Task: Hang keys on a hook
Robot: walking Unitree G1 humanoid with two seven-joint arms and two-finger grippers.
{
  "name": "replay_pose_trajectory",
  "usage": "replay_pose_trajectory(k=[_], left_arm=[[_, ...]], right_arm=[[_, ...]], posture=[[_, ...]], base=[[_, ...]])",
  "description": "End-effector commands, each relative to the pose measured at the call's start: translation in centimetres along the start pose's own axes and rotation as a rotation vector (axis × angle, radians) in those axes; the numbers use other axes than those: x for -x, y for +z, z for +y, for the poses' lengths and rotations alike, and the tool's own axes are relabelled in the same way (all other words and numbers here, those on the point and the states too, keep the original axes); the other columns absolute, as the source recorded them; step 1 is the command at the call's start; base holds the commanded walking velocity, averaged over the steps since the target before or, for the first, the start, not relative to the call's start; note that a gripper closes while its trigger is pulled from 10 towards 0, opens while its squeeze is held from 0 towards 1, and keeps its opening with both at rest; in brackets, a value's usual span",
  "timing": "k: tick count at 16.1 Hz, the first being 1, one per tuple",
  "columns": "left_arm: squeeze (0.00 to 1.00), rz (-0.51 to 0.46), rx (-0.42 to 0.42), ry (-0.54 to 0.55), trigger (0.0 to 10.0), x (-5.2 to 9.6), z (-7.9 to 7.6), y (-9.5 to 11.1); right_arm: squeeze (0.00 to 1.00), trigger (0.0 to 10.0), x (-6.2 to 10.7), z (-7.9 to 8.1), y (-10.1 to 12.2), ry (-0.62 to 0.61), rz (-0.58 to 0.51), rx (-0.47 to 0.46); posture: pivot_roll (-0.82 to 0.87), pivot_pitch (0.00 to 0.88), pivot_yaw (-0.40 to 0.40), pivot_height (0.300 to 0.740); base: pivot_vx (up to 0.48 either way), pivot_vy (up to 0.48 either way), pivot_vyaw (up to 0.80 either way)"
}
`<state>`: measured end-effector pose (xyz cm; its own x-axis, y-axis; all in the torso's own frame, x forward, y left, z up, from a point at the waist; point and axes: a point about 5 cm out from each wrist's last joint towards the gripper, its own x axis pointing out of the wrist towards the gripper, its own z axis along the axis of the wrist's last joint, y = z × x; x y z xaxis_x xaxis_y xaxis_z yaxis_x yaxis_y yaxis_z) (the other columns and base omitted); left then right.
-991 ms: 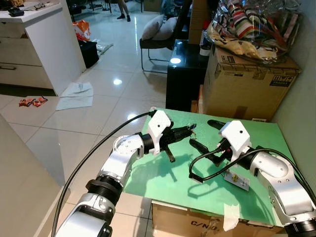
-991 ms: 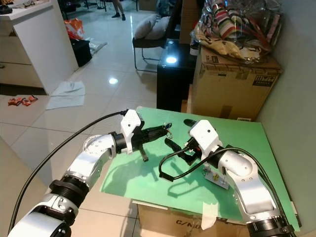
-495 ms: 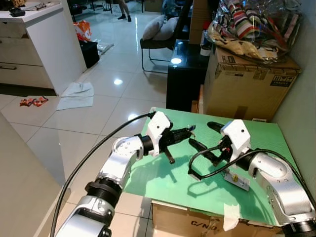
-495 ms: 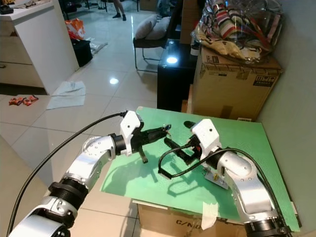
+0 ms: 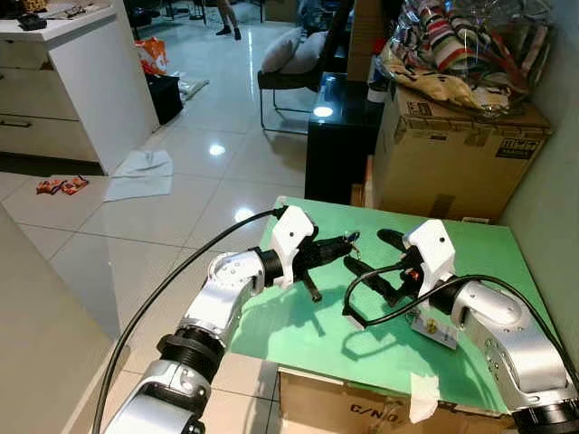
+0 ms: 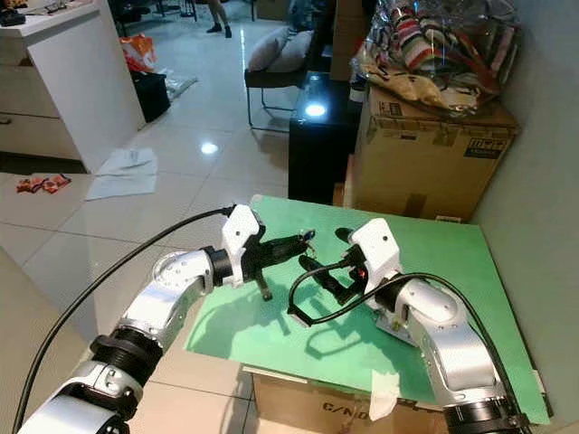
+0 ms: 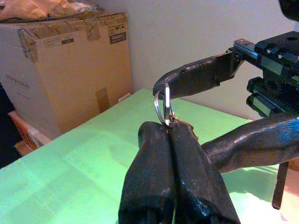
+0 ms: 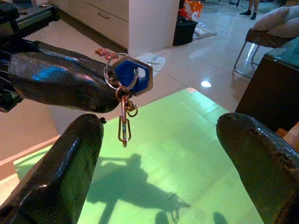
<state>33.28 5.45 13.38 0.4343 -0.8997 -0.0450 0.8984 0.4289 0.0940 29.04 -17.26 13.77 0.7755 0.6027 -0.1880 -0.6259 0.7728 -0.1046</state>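
Note:
The keys (image 8: pixel 127 85) are a silver ring with a blue hexagonal key head and a small clip dangling below. My left gripper (image 5: pixel 347 240) is shut on the ring (image 7: pixel 163 108), holding it above the green tabletop (image 5: pixel 308 334). My right gripper (image 5: pixel 371 255) is open and faces the left one. Its two black fingers (image 8: pixel 60 173) stand either side of the hanging keys without touching them. In the left wrist view, the right gripper's fingers (image 7: pixel 196 79) sit just behind the ring.
A white tag (image 5: pixel 434 330) lies on the green top beside my right arm, and a black cable loop (image 5: pixel 357 312) hangs under it. A cardboard box (image 5: pixel 457 154) with a full plastic bag and a black cabinet (image 5: pixel 335 136) stand behind. A wall runs along the right.
My right gripper has turned a little, still close to the keys held in the left gripper. The left arm has barely moved.

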Motion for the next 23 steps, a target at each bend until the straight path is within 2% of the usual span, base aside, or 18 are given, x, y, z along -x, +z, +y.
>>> replay_pose_trajectory(k=[1, 5, 6, 7, 23], left_arm=[[0.00, -0.008, -0.008, -0.008, 0.0, -0.14, -0.18, 0.33], [0.00, -0.011, -0.007, -0.011, 0.0, -0.24, -0.30, 0.40], [0.00, -0.012, -0.006, -0.012, 0.0, -0.26, -0.35, 0.40], [0.00, -0.012, -0.005, -0.013, 0.0, -0.30, -0.37, 0.40], [0.00, -0.004, 0.001, -0.017, 0.0, -0.28, -0.50, 0.27]], right_arm=[[0.00, 10.0, -0.22, 0.07, 0.16, 0.007, -0.001, -0.006], [0.00, 10.0, -0.35, -0.20, 0.17, -0.005, 0.006, -0.055], [0.00, 3.9, -0.40, -0.25, -0.07, -0.007, 0.017, -0.070], [0.00, 0.0, -0.45, -0.25, -0.22, -0.007, 0.026, -0.081], [0.00, 0.0, -0.54, -0.60, -0.09, -0.039, 0.021, -0.077]], posture=[[-0.27, 0.027, 0.043, 0.740], [-0.27, 0.028, 0.040, 0.740], [-0.27, 0.029, 0.040, 0.740], [-0.27, 0.030, 0.040, 0.740], [-0.27, 0.032, 0.037, 0.740]], base=[[0.000, 0.000, 0.00], [0.000, 0.000, 0.00], [0.000, 0.000, 0.00], [0.000, 0.000, 0.00], [0.000, 0.000, 0.00]])
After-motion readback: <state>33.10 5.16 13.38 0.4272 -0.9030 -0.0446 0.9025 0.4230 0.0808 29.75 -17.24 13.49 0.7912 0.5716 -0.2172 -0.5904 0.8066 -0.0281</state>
